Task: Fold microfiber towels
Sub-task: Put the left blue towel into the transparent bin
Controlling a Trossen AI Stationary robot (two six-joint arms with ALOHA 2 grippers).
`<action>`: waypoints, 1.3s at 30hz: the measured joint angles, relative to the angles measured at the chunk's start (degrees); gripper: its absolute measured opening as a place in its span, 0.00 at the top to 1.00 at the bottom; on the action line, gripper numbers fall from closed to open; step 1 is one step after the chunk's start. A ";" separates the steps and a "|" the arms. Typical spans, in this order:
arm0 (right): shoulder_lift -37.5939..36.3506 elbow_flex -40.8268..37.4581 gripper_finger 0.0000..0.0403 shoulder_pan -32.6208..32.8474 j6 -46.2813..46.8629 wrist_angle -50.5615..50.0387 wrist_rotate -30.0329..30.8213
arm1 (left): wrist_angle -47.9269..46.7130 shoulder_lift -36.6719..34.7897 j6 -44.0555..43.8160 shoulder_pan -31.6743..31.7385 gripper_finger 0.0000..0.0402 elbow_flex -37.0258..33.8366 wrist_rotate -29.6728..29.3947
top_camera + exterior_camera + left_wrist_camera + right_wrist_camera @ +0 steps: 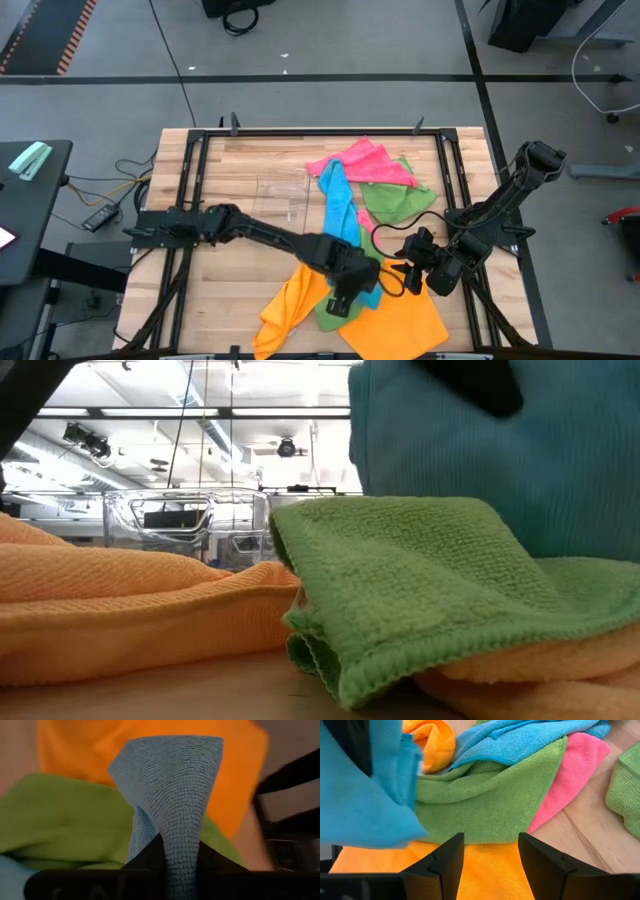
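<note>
One blue towel (340,205) lengthwise, left tool (345,298) pinching.

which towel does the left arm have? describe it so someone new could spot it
Start at the wooden table and find the heap of towels on its right half. The left gripper, near the front edge, has its fingers shut on the sky blue towel. It is the only blue one, a long strip running from the pink towel down over the green towel and orange towel.
</note>
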 joint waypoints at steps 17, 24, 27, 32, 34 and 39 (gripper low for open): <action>-0.02 0.00 0.51 0.00 1.49 -0.34 0.04 | -12.89 -7.76 2.16 5.26 0.90 0.00 14.23; -0.02 0.00 0.51 0.00 0.82 -0.98 0.30 | -20.44 -12.88 6.45 6.15 0.86 0.04 9.94; -0.02 0.00 0.51 -0.23 0.42 -0.93 0.83 | -25.52 -13.48 7.82 7.53 0.87 0.04 9.52; -0.02 0.00 0.51 -0.50 0.48 -0.78 1.09 | -30.33 -16.04 8.72 10.34 0.90 -0.02 8.96; -0.04 0.02 0.51 -0.48 1.18 -0.73 1.10 | -32.11 -17.28 9.59 11.59 0.90 -0.02 7.52; -0.60 0.02 0.51 -0.49 1.37 -0.60 1.26 | -34.43 -20.88 10.94 15.41 0.87 -0.02 2.80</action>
